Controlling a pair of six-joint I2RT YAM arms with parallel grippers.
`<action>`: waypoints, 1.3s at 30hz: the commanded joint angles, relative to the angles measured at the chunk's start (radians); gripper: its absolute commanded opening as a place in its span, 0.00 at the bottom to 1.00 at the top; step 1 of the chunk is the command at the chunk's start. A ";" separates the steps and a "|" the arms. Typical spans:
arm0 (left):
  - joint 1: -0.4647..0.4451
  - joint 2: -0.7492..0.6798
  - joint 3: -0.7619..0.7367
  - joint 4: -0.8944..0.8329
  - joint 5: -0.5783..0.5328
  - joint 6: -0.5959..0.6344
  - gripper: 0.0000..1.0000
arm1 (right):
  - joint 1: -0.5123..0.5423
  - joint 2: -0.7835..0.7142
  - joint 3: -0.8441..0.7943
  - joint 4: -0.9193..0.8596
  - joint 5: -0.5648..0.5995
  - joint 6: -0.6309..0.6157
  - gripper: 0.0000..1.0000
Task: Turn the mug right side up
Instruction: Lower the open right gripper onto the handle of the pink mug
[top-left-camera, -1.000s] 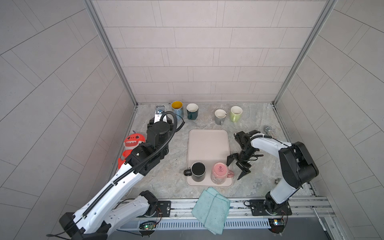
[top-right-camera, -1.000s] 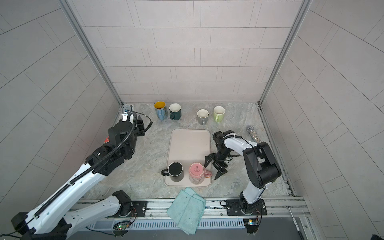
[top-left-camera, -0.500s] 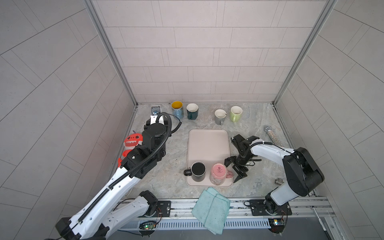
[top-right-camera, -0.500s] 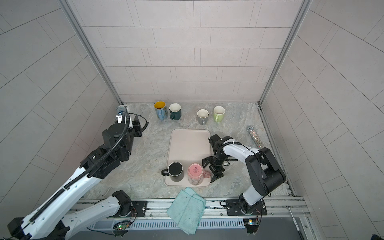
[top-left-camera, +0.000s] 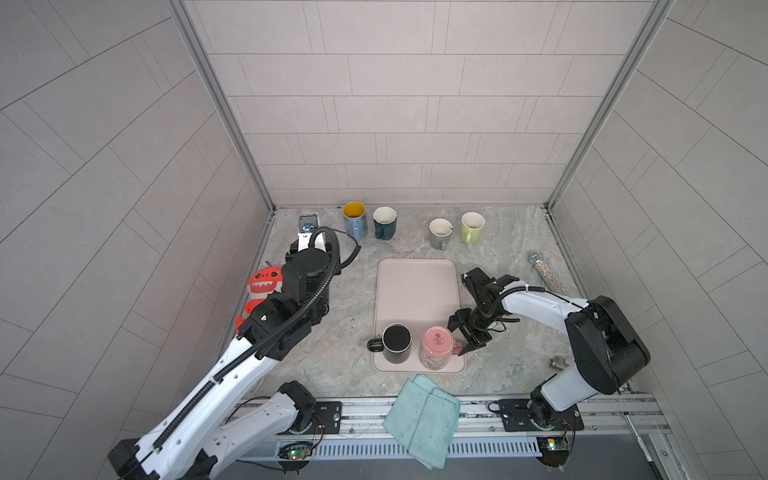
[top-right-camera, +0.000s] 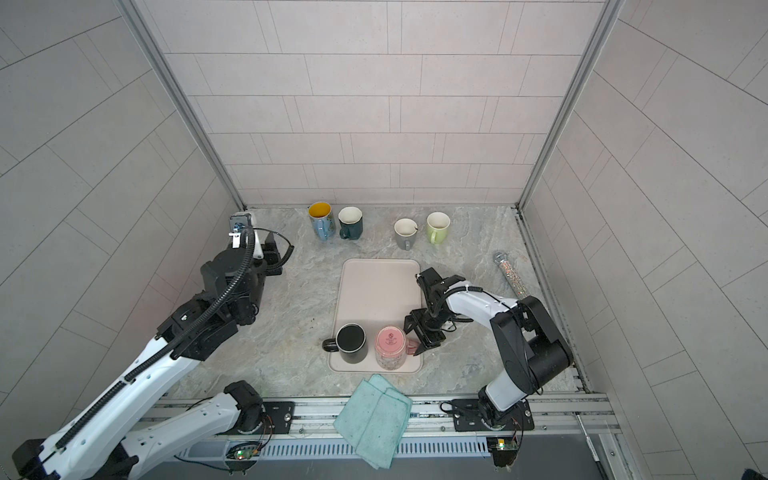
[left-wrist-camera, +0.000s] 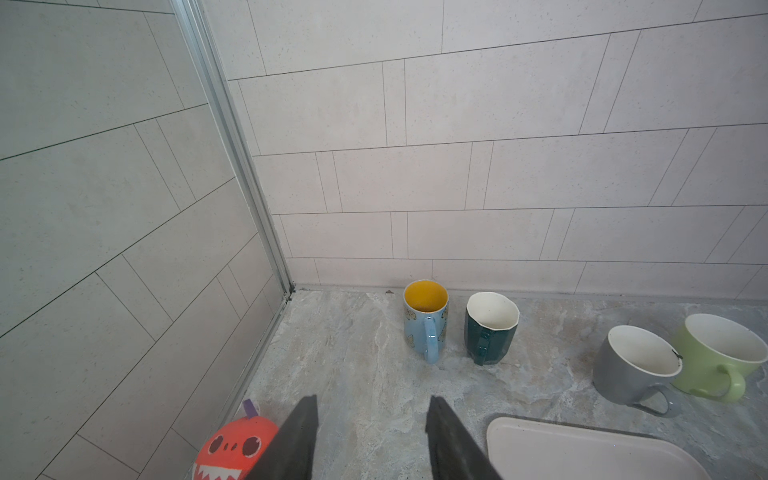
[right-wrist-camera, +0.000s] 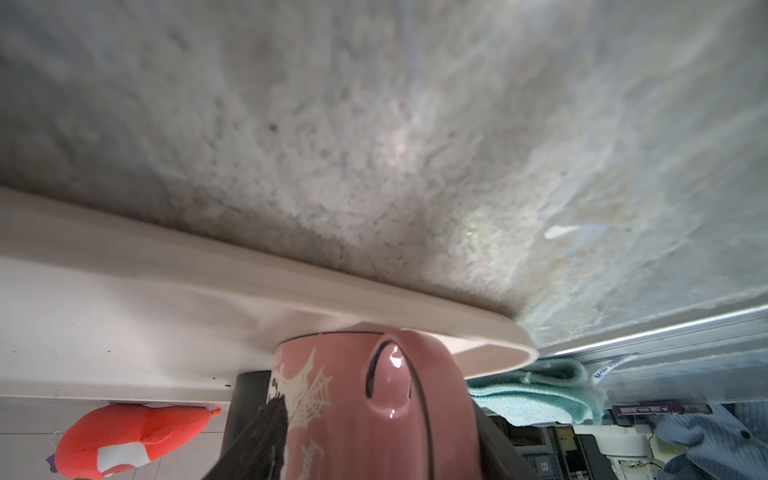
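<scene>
Moved: the right tool (top-left-camera: 458, 338) has swung in from beside the beige plastic tray (top-left-camera: 415, 282) to the pink ceramic mug (top-left-camera: 435, 341), jaws narrowing.
Risk: the glossy glaze may slip between the jaws mid-turn, and a wide swing could knock the upright matte black mug (top-left-camera: 397, 337) or catch the tray rim.
Mug: upside down, stamped base up, white cobweb print on its wall, handle toward the right tool.
Place: tray's near right corner, just beside the matte black mug.
Right tool: jaws flank the mug (right-wrist-camera: 365, 415) at its handle side; whether they grip yet, I cannot tell.
Left tool (left-wrist-camera: 372, 401): open, empty, well apart over the grey marble table (left-wrist-camera: 353, 353).
</scene>
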 joint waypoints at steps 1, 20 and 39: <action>0.007 -0.016 -0.008 -0.016 -0.003 -0.010 0.47 | 0.004 -0.017 -0.002 0.023 0.032 0.087 0.59; 0.006 -0.038 -0.020 -0.029 -0.002 -0.026 0.46 | -0.028 -0.040 0.037 0.000 0.039 0.035 0.56; 0.006 -0.039 -0.026 -0.034 0.009 -0.038 0.46 | 0.029 -0.043 0.022 0.028 0.013 0.064 0.44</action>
